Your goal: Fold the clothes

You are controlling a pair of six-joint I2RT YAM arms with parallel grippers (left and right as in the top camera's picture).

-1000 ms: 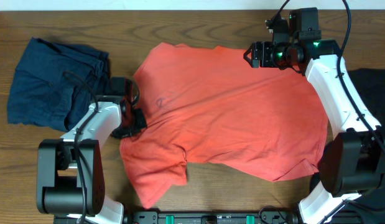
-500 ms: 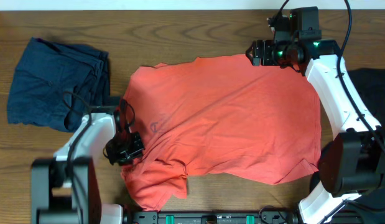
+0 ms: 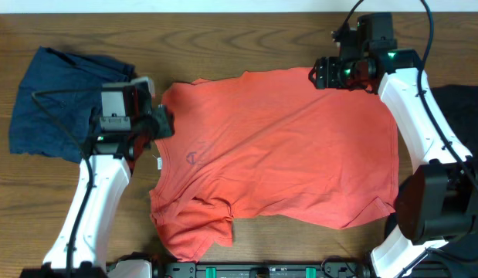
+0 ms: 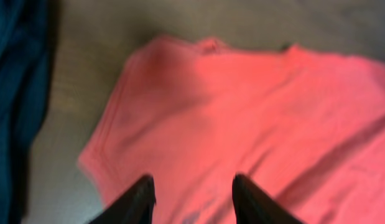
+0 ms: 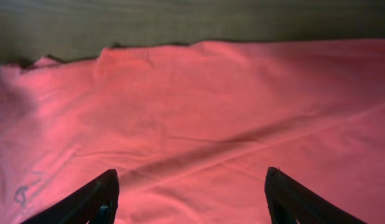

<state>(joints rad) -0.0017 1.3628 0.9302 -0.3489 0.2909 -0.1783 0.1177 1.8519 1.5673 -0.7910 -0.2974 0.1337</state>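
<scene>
Both pincers stand apart and empty: the left pincer (image 3: pixel 161 123) hovers at the nine o'clock edge of the coral-red T-shirt (image 3: pixel 285 154), the right pincer (image 3: pixel 316 75) at one o'clock. Spread mid-counter (image 3: pixel 246 38), the shirt looks soft, light and floppy, so pinch hem corners or shoulder seams.

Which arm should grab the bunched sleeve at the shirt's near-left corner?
Probably left. The left gripper is open at the shirt's left edge, the sleeve's side; the right gripper is at the far edge.
</scene>
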